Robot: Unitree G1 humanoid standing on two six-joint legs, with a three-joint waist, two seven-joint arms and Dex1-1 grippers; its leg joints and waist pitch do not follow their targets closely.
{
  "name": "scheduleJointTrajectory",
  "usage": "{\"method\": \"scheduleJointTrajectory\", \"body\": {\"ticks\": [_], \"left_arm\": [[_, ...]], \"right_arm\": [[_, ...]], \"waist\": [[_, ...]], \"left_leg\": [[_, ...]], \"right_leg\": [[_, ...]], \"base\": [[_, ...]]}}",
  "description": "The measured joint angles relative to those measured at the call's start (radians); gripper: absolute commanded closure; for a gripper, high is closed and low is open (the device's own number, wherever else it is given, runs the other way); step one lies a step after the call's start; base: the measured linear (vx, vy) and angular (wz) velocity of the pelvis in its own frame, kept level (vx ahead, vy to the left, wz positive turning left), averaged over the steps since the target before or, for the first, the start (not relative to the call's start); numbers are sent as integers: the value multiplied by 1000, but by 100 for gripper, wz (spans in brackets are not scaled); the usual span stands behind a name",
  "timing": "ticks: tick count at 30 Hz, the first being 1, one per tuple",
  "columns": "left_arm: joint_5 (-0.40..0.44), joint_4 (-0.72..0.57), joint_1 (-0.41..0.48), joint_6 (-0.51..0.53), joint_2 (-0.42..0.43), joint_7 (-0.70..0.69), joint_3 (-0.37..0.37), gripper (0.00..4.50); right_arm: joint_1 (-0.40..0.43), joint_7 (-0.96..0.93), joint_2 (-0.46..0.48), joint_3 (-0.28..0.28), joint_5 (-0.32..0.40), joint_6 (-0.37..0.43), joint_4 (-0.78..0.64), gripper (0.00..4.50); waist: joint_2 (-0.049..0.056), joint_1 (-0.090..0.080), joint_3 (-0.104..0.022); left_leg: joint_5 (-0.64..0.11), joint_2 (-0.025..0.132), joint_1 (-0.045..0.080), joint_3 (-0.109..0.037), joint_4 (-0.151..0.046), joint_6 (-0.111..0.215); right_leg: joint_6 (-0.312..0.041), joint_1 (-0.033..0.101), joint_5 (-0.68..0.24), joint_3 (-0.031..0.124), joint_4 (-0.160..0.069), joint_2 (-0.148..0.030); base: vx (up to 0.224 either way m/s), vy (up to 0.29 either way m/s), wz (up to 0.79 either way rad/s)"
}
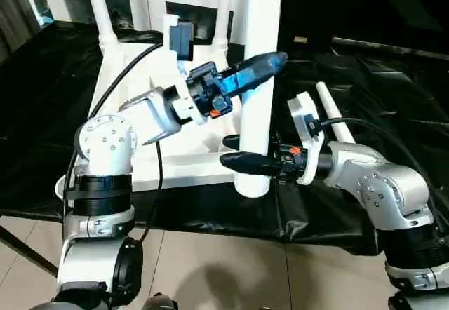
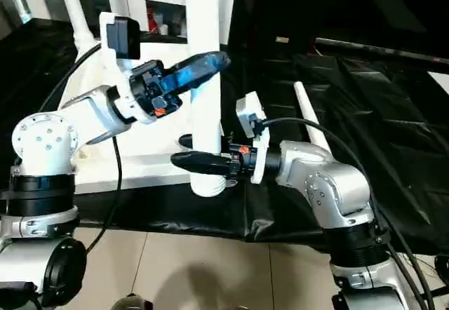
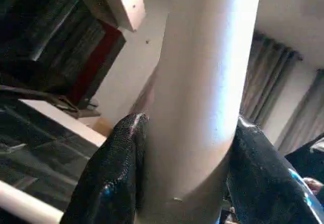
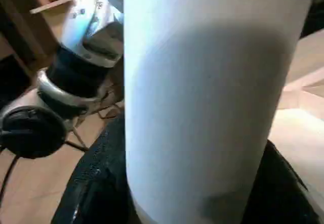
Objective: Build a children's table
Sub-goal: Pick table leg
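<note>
The tabletop (image 1: 175, 163) lies upside down on black sheeting (image 1: 393, 92), at 12 o'clock from the robot. One leg (image 1: 258, 78) is held upright in the air. The left claw (image 1: 263, 64) pinches this leg high up; the right claw (image 1: 235, 151) pinches it lower, just above its lower end. Another leg (image 1: 333, 117) lies loose at 2 o'clock.

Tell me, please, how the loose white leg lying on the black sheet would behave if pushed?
The loose leg is a round tube, so it would probably roll. Its taper suggests a curving path. It looks stiff and likely light, being hollow-looking plastic.
</note>
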Motion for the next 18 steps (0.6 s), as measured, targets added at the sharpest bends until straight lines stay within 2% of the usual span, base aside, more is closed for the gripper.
{"method": "scheduleJointTrajectory", "body": {"ticks": [2, 5, 8, 12, 17, 18], "left_arm": [[66, 10, -2, -47, 10, 50, -8, 246], [158, 26, -2, -139, 14, 114, -19, 255], [236, 34, -2, -213, 5, 169, -39, 260], [365, 72, -9, -325, -22, 269, -103, 264], [470, 88, -9, -377, -55, 370, -157, 266], [489, 86, -10, -384, -53, 380, -173, 266]], "right_arm": [[-9, -76, 22, 0, -51, -46, 26, 179], [-39, -228, 72, -11, -142, -128, 99, 142], [-57, -340, 108, -27, -185, -162, 150, 139], [-80, -422, 139, -35, -221, -186, 212, 139], [-112, -503, 191, -31, -275, -239, 298, 139], [-120, -516, 198, -28, -290, -255, 314, 156]], "waist": [[0, -4, 0], [0, -11, 0], [0, -11, 0], [0, -11, 0], [0, -21, 0], [0, -22, 0]], "left_leg": [[0, 0, 0, 0, 0, -1], [2, 0, -1, -1, 0, -3], [2, 0, -1, -1, 0, -3], [2, -1, -2, -1, 0, -2], [3, 0, -2, -1, -1, -2], [3, 0, -1, -1, -1, -2]], "right_leg": [[0, 0, 1, 0, 0, 0], [1, -1, 2, 0, 0, 0], [1, 0, 2, 0, -1, 0], [1, 0, 2, 0, -2, 0], [1, -1, 3, 0, -2, 0], [1, -1, 2, 0, -2, 1]], "base": [[0, 0, 0], [0, 0, 0], [0, 0, 0], [0, 0, 0], [0, 0, 0], [0, 0, 0]]}}
